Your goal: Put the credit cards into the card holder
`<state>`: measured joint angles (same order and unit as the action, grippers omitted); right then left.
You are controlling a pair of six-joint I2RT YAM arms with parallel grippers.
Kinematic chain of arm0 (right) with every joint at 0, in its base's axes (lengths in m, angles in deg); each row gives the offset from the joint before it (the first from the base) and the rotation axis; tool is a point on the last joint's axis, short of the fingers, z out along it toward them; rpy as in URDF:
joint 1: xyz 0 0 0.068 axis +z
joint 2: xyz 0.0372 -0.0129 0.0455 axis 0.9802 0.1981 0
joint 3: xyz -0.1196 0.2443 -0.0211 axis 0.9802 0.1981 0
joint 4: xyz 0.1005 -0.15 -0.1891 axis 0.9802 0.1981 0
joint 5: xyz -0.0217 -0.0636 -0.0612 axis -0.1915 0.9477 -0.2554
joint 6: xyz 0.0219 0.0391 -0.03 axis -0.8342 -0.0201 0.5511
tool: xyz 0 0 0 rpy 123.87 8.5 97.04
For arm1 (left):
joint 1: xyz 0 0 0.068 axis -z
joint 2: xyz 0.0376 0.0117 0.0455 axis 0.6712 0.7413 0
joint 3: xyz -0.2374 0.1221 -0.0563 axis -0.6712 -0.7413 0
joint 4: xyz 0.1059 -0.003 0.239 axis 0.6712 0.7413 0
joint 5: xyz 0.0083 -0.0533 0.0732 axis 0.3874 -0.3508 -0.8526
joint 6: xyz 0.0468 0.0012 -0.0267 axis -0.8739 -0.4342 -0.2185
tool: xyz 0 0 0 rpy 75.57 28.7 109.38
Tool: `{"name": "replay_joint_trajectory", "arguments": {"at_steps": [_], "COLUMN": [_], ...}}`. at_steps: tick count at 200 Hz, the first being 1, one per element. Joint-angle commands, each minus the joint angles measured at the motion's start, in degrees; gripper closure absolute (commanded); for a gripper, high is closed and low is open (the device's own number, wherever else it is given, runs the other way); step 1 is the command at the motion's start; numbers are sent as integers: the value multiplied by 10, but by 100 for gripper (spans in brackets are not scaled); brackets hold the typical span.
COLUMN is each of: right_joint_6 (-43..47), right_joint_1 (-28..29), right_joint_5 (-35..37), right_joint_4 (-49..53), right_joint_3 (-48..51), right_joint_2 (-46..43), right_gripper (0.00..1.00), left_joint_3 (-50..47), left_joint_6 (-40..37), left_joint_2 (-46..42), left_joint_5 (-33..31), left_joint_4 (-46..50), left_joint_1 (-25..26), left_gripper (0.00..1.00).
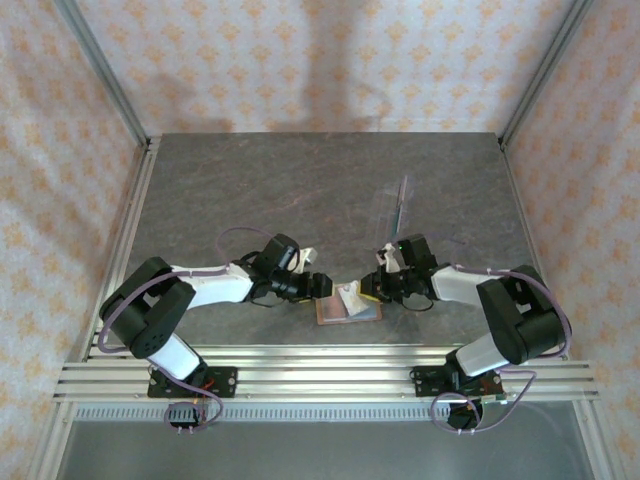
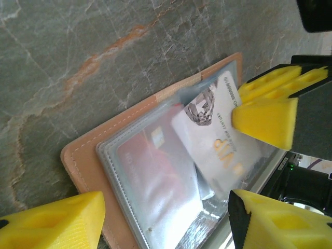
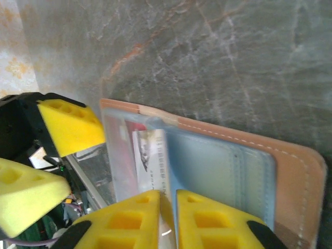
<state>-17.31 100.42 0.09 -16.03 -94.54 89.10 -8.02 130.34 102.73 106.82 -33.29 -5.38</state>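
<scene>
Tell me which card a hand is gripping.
The pale card with gold VIP lettering, pinched in the right hand. The red card lies flat inside a clear sleeve of the card holder, untouched.

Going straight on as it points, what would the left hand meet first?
Most likely the clear sleeves of the open card holder, straight ahead of the open left hand; the pale card lies just beside that line.

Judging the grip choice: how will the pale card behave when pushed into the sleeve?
Probably stiff: the pale card looks flat though the right hand pinches only one edge. Likely slippery, given its glossy face. Light, being so thin.
</scene>
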Motion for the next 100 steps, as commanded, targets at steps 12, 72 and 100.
{"name": "replay_joint_trajectory", "arguments": {"at_steps": [12,72,100], "right_joint_6": [-16,-12,12], "right_joint_1": [8,34,46], "right_joint_5": [37,64,78], "right_joint_4": [-14,4,15], "right_joint_3": [13,8,4], "right_joint_2": [-14,-35,-30], "right_gripper": [82,95,95], "left_joint_3": [17,11,18], "left_joint_6": [-1,0,-5], "left_joint_2": [14,14,23], "left_joint_5": [-2,-8,-4], "left_joint_4": [-5,-8,-2], "left_joint_1": [5,4,5], "left_gripper": [36,37,38]}}
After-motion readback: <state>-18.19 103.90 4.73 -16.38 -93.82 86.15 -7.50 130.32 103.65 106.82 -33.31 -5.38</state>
